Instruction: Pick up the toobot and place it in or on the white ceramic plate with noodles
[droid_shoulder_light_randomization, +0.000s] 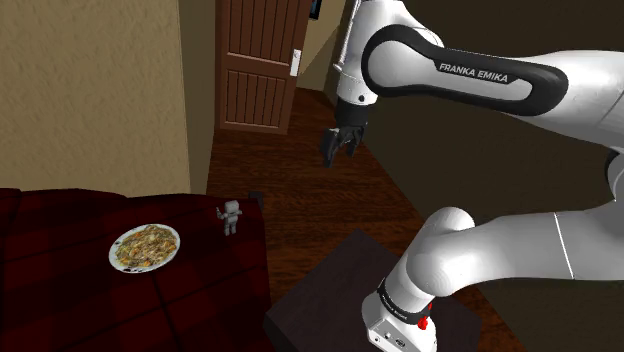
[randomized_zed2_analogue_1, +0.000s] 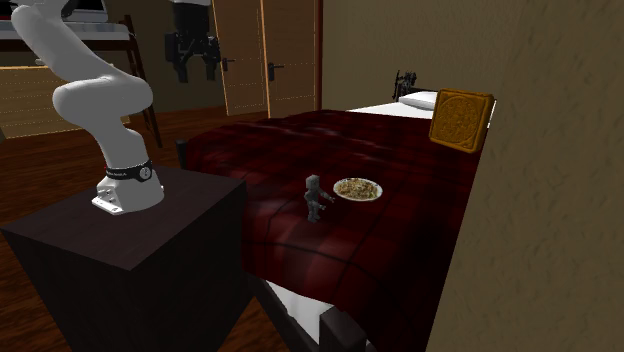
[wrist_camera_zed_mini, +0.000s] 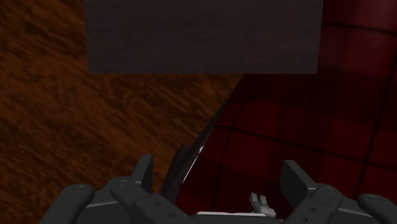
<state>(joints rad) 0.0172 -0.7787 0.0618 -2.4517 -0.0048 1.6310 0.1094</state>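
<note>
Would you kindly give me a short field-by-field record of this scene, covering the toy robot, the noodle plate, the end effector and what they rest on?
target: small grey toy robot, upright on the bed cover, near its edge
destination: white plate with noodles, on the same cover, beside the toy but not touching it
surface: dark red checked bed cover
end effector: open, empty, raised in the air, well clear of the toy
arm base: on a dark box stand beside the bed
task state: toy not yet grasped
</note>
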